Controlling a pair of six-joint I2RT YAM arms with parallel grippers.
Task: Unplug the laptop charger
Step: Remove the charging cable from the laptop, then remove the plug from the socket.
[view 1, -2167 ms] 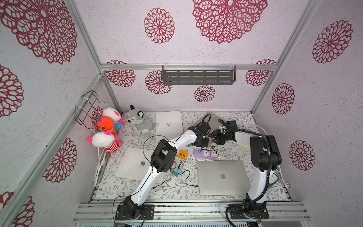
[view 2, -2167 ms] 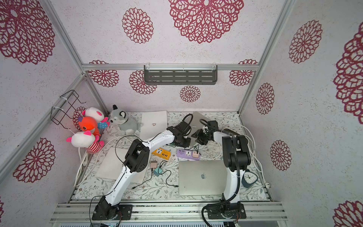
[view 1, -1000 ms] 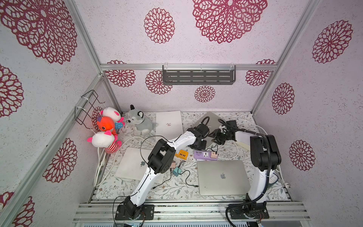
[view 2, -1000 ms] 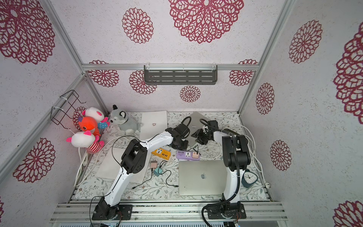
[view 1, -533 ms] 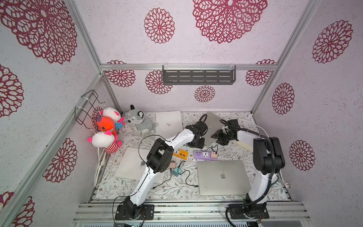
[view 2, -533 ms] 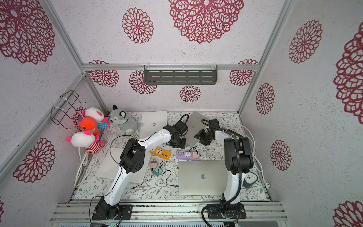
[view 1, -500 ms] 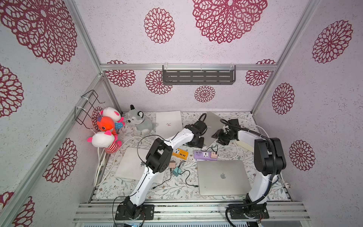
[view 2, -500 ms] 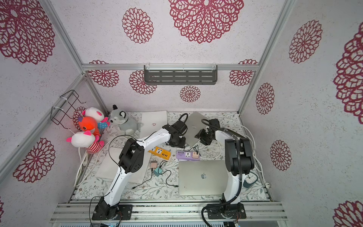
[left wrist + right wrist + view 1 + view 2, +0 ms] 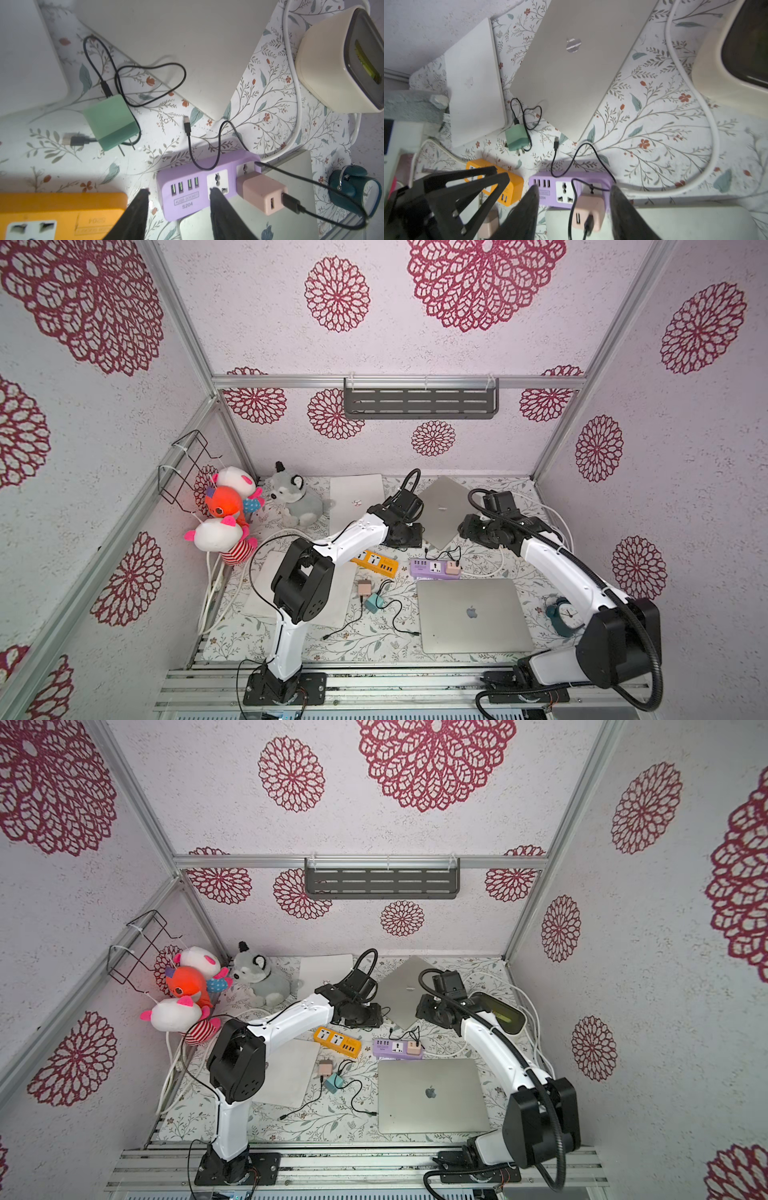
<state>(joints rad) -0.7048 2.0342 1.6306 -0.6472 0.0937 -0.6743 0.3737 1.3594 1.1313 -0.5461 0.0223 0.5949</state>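
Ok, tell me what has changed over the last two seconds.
The left gripper has opened and drawn leftward, away from the grey laptop; whether it let anything go is unclear. The right gripper edged rightward, its elbow dropping toward its base, jaws open as before. The pink charger stays plugged into the purple power strip.

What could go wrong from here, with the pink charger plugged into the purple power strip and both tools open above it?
1. The pink charger sits in the purple power strip, which looks unanchored. A pull by the open right tool may lift or drag the strip along with it.
2. The black cable loops over the strip, so a closing finger could snag it.
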